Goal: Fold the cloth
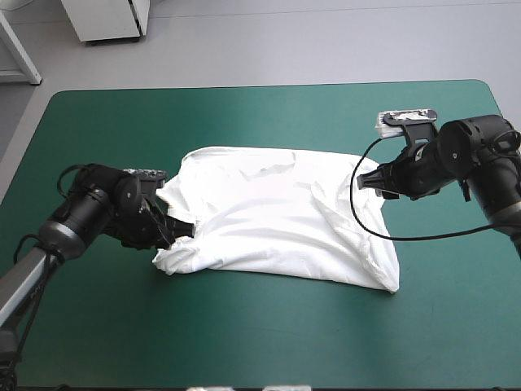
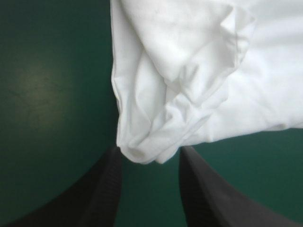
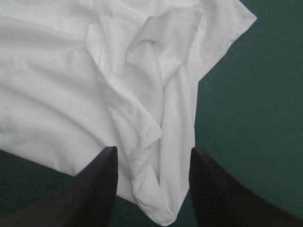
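Observation:
The white T-shirt [image 1: 277, 216] lies spread but rumpled on the middle of the teal-green table [image 1: 244, 342]. My left gripper [image 1: 172, 220] is at its left edge, low over the table. In the left wrist view this gripper [image 2: 149, 163] stands open, a bunched corner of the T-shirt [image 2: 189, 75] reaching just between its fingertips. My right gripper [image 1: 370, 181] is at the shirt's right edge. In the right wrist view it [image 3: 152, 158] is open too, with a folded ridge of the T-shirt [image 3: 142, 94] lying between its fingers.
Bare teal-green cover [image 1: 269, 114] surrounds the shirt on all sides. A white cabinet [image 1: 106, 18] stands on the floor beyond the far left corner.

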### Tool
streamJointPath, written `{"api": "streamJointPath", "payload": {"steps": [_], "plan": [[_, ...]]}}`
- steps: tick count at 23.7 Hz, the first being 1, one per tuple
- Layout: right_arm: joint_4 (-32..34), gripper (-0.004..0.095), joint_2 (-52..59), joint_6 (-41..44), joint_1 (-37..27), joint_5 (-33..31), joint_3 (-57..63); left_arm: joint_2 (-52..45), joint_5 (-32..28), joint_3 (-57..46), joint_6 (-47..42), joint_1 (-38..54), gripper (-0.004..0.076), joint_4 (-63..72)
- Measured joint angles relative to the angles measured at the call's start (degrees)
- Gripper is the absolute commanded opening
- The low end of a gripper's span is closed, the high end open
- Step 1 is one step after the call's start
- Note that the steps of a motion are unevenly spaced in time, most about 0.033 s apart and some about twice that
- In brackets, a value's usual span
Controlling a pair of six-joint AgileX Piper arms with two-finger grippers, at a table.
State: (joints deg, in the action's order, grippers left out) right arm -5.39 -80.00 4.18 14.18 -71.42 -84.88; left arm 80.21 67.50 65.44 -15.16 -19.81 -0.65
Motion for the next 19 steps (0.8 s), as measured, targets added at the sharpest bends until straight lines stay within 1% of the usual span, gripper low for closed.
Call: {"api": "streamJointPath", "payload": {"steps": [3,7,8,9,10,11,13,16,19], "plan": [[0.36,0.0458,0.36,0.27,0.00,0.00,0.00,-0.06,-1.73,-3.88,-3.50,-2.98,0.0284,-1.91],[0.76,0.0458,0.36,0.35,0.00,0.00,0.00,-0.12,-5.26,-8.24,-5.92,-3.34,0.0291,-2.93],[0.82,0.0458,0.36,0.35,0.00,0.00,0.00,-0.16,-6.00,-8.82,-5.95,-3.34,0.0303,-2.93],[0.83,0.0458,0.36,0.35,0.00,0.00,0.00,-0.23,-6.86,-9.45,-6.19,-3.34,0.0342,-2.86],[0.97,0.0458,0.36,0.35,0.00,0.00,0.00,-0.28,-9.13,-11.34,-6.98,-3.34,0.0359,-2.86],[0.97,0.0458,0.36,0.35,0.00,0.00,0.00,-0.34,-10.01,-12.35,-7.20,-3.34,0.0384,-2.80],[0.97,0.0454,0.36,0.35,0.00,0.00,0.00,-0.34,-12.20,-14.10,-7.48,-3.34,0.0403,-2.58],[0.97,0.0394,0.36,0.35,0.00,0.00,0.00,0.91,-15.31,-15.68,-9.73,-3.34,0.0403,-2.40],[0.97,0.0346,0.36,0.29,0.00,0.00,0.00,3.73,-16.54,-15.73,-11.85,-3.34,0.0403,-3.26]]}}
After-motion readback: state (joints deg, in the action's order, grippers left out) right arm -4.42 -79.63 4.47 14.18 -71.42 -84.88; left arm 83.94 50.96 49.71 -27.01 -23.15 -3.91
